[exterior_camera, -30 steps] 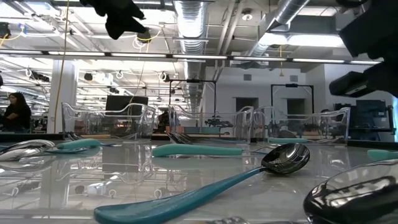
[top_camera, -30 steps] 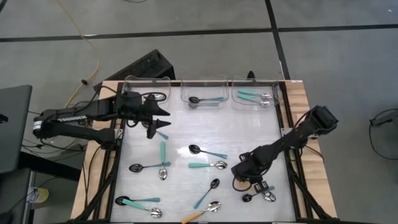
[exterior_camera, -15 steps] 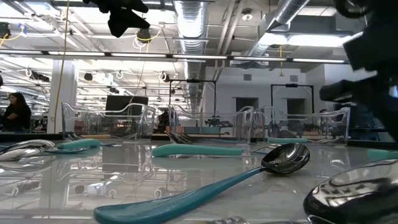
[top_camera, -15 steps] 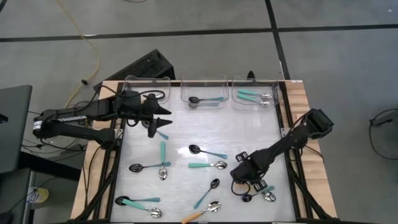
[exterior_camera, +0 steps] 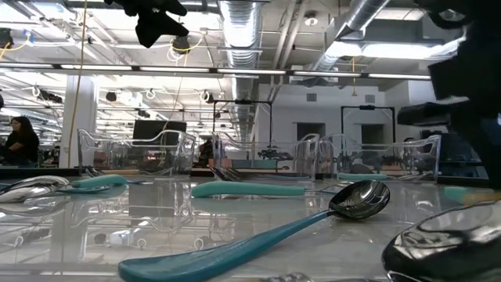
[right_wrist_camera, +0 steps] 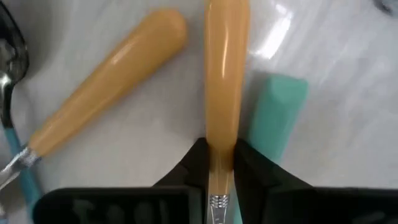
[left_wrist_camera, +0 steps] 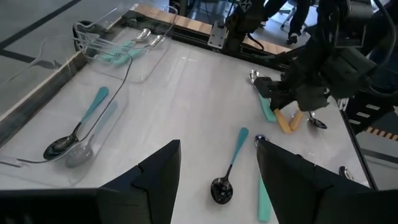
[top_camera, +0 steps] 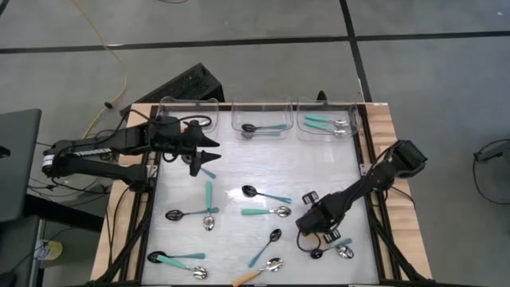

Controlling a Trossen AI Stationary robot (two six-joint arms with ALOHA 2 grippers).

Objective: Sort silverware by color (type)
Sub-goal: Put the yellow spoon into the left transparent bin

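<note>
the orange-handled spoon (right_wrist_camera: pixel 221 81) sits pinched between the fingers of the right gripper (right_wrist_camera: pixel 219 163), the jaws clamped on its handle close to the metal neck, low over the table (top_camera: pixel 319 171) near its front right corner. taking it near the neck probably keeps the long handle from swinging. beside it lie a second orange handle (right_wrist_camera: pixel 106 87) and a teal handle (right_wrist_camera: pixel 273 115), both close against the held one, so a straight lift looks wise to avoid dragging them. relative to the three clear bins (top_camera: pixel 259 119) along the far edge, this spoon is well apart, across the table. the middle and right bins each hold teal spoons already. the left gripper (top_camera: pixel 209 151) hovers just in front of the left bin, its jaws spread wide and empty, likely waiting clear of the right arm's work.
</note>
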